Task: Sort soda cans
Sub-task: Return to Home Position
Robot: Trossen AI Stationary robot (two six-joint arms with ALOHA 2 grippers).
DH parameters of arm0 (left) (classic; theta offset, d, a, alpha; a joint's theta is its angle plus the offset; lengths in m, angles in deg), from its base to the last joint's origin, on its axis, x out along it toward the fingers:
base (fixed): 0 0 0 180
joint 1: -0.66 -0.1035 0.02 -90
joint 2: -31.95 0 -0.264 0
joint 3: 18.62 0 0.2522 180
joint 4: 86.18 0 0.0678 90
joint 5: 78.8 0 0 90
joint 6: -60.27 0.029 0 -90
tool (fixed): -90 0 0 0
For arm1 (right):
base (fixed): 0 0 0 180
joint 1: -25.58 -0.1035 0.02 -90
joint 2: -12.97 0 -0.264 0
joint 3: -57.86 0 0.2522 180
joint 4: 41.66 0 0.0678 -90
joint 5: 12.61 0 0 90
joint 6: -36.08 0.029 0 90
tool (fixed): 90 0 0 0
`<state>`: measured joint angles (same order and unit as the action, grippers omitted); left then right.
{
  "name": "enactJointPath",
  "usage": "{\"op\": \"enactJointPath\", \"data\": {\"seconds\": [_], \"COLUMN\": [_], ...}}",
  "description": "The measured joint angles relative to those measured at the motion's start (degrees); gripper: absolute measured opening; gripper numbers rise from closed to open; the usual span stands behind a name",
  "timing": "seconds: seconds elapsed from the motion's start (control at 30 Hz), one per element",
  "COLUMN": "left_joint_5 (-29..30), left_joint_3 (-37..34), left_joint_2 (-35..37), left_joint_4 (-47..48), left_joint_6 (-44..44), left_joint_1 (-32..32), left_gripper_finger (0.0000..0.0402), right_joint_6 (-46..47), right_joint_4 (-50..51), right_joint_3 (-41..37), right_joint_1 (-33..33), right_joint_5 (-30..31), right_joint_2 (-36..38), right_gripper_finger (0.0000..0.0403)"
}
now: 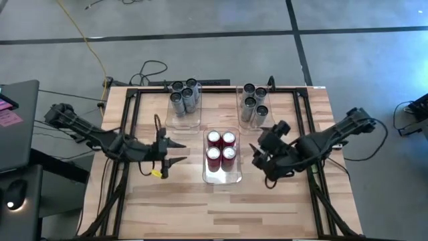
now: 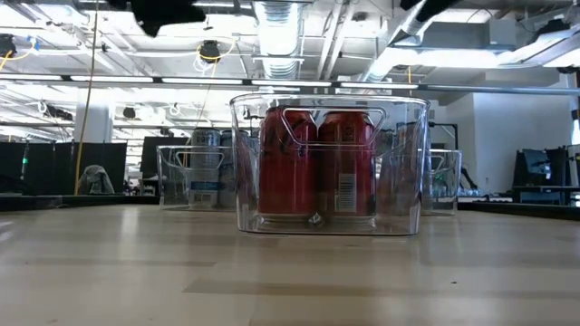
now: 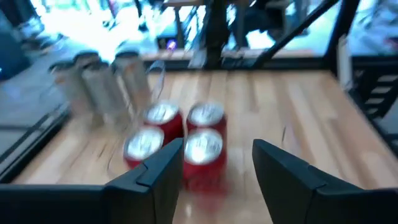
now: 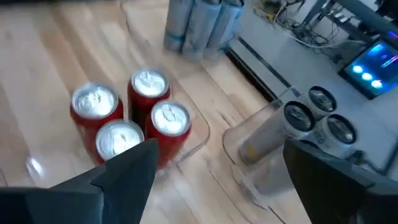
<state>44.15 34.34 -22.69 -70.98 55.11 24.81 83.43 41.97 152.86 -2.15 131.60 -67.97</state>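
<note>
1. Four red soda cans (image 1: 221, 147) stood upright, two by two, inside the centre clear bin (image 1: 223, 179). The bin lay between the two grippers, a short way ahead of each one's fingertips.
2. The left gripper (image 1: 180, 152) hung just beside one long wall of that bin and pointed at it. Its fingers were spread apart with nothing between them. In its wrist view the red soda cans showed straight ahead through the gap.
3. The right gripper (image 1: 259, 154) hung near the opposite wall, its fingers wide apart and also empty. From its wrist, the red soda cans sat ahead and a little to one side.
4. Eight silver-grey cans (image 1: 185, 96) were split four and four. One group stood in the back-left bin (image 1: 167, 115), beyond the left gripper toward the far edge of the table (image 1: 167, 207). The other group stood in the back-right bin (image 1: 242, 119), close beyond the right gripper.
5. No can lay loose on the table, so the sorting itself looked finished. With both grippers empty and beside the bins, I judged the step in hand to be the retreat to rest.
6. That move called for no grasp. Each arm needed only to lift and draw back from the centre clear bin along its own side.
7. The right arm had less room, since the back-right bin stood near its wrist. A sideways swing there could have nudged that bin, or tipped the cans in it.
</note>
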Motion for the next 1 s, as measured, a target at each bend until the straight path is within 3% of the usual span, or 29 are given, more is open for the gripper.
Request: {"op": "enactJointPath", "data": {"seconds": [0.13, 0.23, 0.33, 0.43, 0.5, 0.67, 0.77, 0.9, 1.0], "left_joint_5": [-7.80, -8.73, -8.86, -9.14, -8.95, -7.67, -7.48, -5.67, -4.16], "left_joint_3": [0.02, -1.56, -5.89, -10.43, -12.28, -13.97, -14.06, -14.03, -14.03], "left_joint_2": [-0.06, -0.37, -0.47, 0.48, 1.66, 8.32, 14.01, 21.16, 24.26], "left_joint_4": [-2.29, -3.97, -10.47, -15.63, -16.55, -15.04, -12.87, -8.15, -4.82], "left_joint_6": [2.96, 0.98, -3.10, -4.01, -4.52, -3.94, -2.49, -0.95, -0.89], "left_joint_1": [-4.38, -6.19, -6.46, -6.10, -6.30, -6.94, -6.64, -6.02, -5.73], "left_gripper_finger": [0.0177, 0.0169, 0.0154, 0.0128, 0.0106, 0.0044, 0.0008, 0.0003, 0.0001], "right_joint_6": [-4.40, -7.74, -10.11, -13.28, -15.08, -17.68, -27.98, -41.17, -49.04], "right_joint_4": [-9.31, -11.86, -15.59, -20.49, -23.24, -31.66, -44.10, -61.41, -74.68], "right_joint_3": [-6.81, -9.75, -13.21, -17.00, -19.62, -26.68, -32.49, -40.60, -47.23], "right_joint_1": [-0.75, -2.34, -3.86, -5.43, -6.50, -9.31, -13.07, -15.42, -13.91], "right_joint_5": [6.32, 8.47, 8.72, 9.10, 9.57, 12.60, 12.55, 8.69, -0.05], "right_joint_2": [4.68, 7.84, 11.18, 14.47, 17.00, 23.87, 27.97, 34.05, 38.17], "right_gripper_finger": [0.0330, 0.0273, 0.0180, 0.0060, 0.0018, 0.0009, 0.0004, 0.0002, 0.0001]}}
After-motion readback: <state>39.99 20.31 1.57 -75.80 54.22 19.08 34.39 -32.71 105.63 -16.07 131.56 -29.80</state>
